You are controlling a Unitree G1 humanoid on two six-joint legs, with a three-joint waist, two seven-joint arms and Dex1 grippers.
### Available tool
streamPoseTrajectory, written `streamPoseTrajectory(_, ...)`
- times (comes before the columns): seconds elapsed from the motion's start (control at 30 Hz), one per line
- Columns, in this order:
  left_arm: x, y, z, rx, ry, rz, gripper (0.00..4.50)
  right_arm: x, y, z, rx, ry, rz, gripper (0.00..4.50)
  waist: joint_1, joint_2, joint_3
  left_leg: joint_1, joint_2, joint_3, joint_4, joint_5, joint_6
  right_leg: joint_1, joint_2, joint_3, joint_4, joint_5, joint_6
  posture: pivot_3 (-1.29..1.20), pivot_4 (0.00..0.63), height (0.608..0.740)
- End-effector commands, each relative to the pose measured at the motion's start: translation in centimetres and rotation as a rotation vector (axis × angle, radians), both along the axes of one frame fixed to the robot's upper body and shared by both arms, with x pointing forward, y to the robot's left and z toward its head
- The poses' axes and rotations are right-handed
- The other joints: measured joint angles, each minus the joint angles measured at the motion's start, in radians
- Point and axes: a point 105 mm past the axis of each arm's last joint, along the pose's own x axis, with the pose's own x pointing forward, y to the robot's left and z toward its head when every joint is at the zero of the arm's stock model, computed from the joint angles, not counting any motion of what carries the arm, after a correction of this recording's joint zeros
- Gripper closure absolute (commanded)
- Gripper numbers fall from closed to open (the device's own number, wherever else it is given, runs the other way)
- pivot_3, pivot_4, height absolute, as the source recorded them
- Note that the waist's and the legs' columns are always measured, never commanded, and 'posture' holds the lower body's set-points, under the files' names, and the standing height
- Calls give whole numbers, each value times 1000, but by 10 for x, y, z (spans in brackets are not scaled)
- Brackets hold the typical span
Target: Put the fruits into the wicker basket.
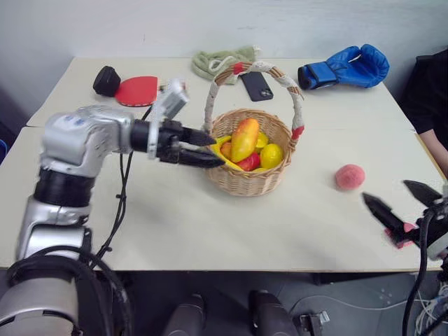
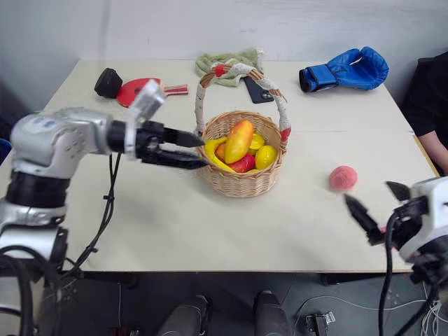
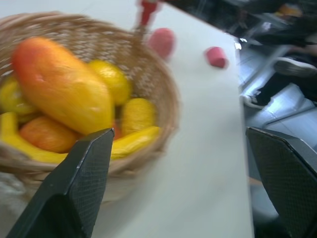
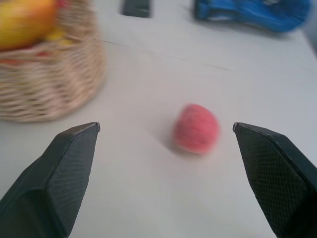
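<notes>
The wicker basket (image 1: 245, 178) stands mid-table, its rope-wrapped handle arching over it. The yellow-orange mango (image 1: 245, 138) lies inside, on top of other yellow and red toy fruits. My left gripper (image 1: 217, 150) is open at the basket's left rim, fingers pointing at the mango (image 3: 64, 87), and it holds nothing. The pink peach (image 1: 349, 176) rests on the table to the right of the basket. My right gripper (image 1: 385, 190) is open and empty near the front right edge. It hangs short of the peach (image 4: 196, 128), which sits ahead between its fingers.
A blue boxing glove (image 1: 346, 68) lies at the back right. A phone (image 1: 256, 85) and a green cloth (image 1: 220, 61) sit behind the basket. A red paddle (image 1: 136, 89) and a black object (image 1: 106, 80) are back left. A person's dark sleeve (image 1: 430, 98) is at the right edge.
</notes>
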Motion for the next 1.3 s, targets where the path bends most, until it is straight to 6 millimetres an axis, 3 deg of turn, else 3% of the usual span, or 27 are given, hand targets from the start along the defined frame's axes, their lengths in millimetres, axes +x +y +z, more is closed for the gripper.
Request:
streamPoseTrajectory(0.03, -23, -4, 20, -38, -112, -155, 29, 23, -9, -9, 12, -3, -52, 0, -1, 0, 0, 1, 0, 0, 0, 0, 0, 1, 0, 0, 0, 0, 0, 0, 150, 740)
streamPoseTrajectory(0.23, -23, -9, 11, 2, -197, -182, 29, 66, -10, -31, 86, 27, -53, 0, -2, 3, 0, 1, 0, 1, -1, 1, 0, 2, 1, -2, 0, 0, 0, 0, 150, 740)
streamPoseTrajectory(0.63, -19, -16, 13, -10, -236, -158, 29, 123, -8, -59, 225, 41, -74, 0, -29, 3, 0, 1, 0, 1, -1, 1, 0, -1, 1, -1, 2, 0, 0, 0, 150, 740)
streamPoseTrajectory(0.9, -15, -20, 17, -31, -241, -138, 0, 133, -3, -52, 233, -8, -34, 1891, -28, 4, 0, 0, 0, 1, -1, 1, 0, -3, 0, -1, 3, 0, 0, 0, 150, 740)
streamPoseTrajectory(1.07, -13, -17, 18, -35, -228, -120, 0, 118, 18, -27, 165, -78, 119, 1970, -27, 4, 0, 0, 0, 1, -1, 1, 0, -3, 1, -2, 3, 0, 0, 0, 150, 740)
streamPoseTrajectory(1.17, -7, -6, 17, -24, -214, -75, 0, 84, 57, -2, 127, -92, 346, 1970, -27, 5, 0, 0, 0, 1, -2, 1, 0, -4, 1, -2, 3, 0, 0, 0, 150, 740)
streamPoseTrajectory(1.3, -4, 9, 16, -9, -203, -34, 0, 30, 126, 14, 66, -35, 721, 1970, -32, 5, 1, 0, 2, 1, -2, 0, 0, -4, 2, -2, 3, 0, 0, 0, 150, 740)
